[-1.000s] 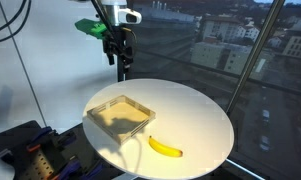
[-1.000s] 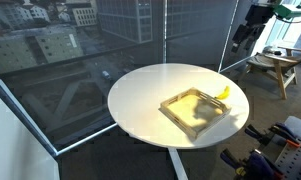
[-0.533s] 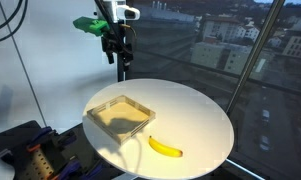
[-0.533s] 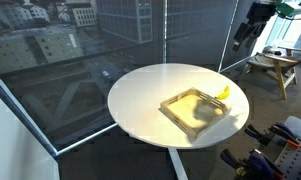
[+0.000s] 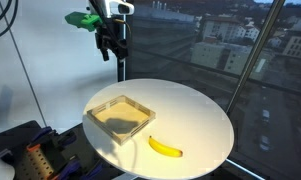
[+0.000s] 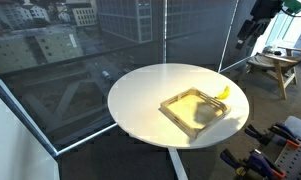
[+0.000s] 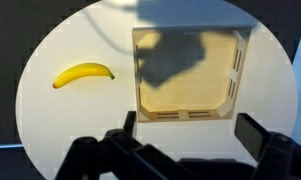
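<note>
Your end effector (image 5: 112,45) hangs high above the counter (image 5: 195,112), well clear of everything on it. In the wrist view the end effector (image 7: 190,138) comes in from the bottom edge, with its two dark fingers (image 7: 252,132) spread wide apart and nothing between them. It is fully open and has hold of nothing. A bright green part (image 5: 83,20) sticks out sideways from the wrist just above it. In an exterior view the end effector (image 6: 248,35) sits near the top right corner, in front of the window glass.

The thing nearest below you is the tray (image 5: 120,117), a shallow square one of pale wood with a raised rim. It lies flat on the counter and shows nothing inside. In the wrist view the tray (image 7: 185,75) fills the middle and right of the picture, with a dark shadow across its upper left part.

The banana (image 5: 166,148) lies on the bare counter just beside the tray, not touching it. It is yellow, and in the wrist view the banana (image 7: 83,75) lies to the left of the tray with its curve arching upward. In an exterior view it (image 6: 222,92) peeks out past the far corner of the tray (image 6: 195,108).

The counter (image 6: 150,95) is a round white tabletop beside tall windows. A wooden armchair (image 6: 270,65) stands behind it.
</note>
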`<state>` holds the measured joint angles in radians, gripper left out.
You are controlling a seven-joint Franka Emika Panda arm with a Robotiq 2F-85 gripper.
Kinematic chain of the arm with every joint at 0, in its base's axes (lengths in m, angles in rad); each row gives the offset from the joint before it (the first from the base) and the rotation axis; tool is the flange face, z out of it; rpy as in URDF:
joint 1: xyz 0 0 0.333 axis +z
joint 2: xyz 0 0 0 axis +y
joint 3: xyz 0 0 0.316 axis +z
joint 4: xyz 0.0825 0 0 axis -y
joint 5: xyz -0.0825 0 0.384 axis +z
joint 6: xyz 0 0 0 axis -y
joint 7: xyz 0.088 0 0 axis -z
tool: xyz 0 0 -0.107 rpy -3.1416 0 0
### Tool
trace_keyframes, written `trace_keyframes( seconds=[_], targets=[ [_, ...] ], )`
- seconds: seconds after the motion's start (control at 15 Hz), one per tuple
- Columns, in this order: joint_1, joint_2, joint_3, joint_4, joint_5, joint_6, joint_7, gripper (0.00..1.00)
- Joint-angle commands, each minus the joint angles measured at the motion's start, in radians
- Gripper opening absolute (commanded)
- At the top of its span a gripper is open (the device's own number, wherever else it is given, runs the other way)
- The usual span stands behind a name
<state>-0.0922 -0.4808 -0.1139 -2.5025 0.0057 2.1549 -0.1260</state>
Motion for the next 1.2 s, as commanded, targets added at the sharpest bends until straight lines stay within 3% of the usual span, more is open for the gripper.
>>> trace_keyframes(
  seconds=[0.0, 0.6, 1.13],
  targets=[
    [0.013, -0.061, -0.005, -0.017, -0.001, -0.069, -0.032, 1.00],
    [0.032, -0.128, -0.011, -0.018, 0.002, -0.200, -0.078, 1.00],
    [0.022, -0.178, -0.001, -0.035, -0.014, -0.217, -0.067, 1.00]
  ],
)
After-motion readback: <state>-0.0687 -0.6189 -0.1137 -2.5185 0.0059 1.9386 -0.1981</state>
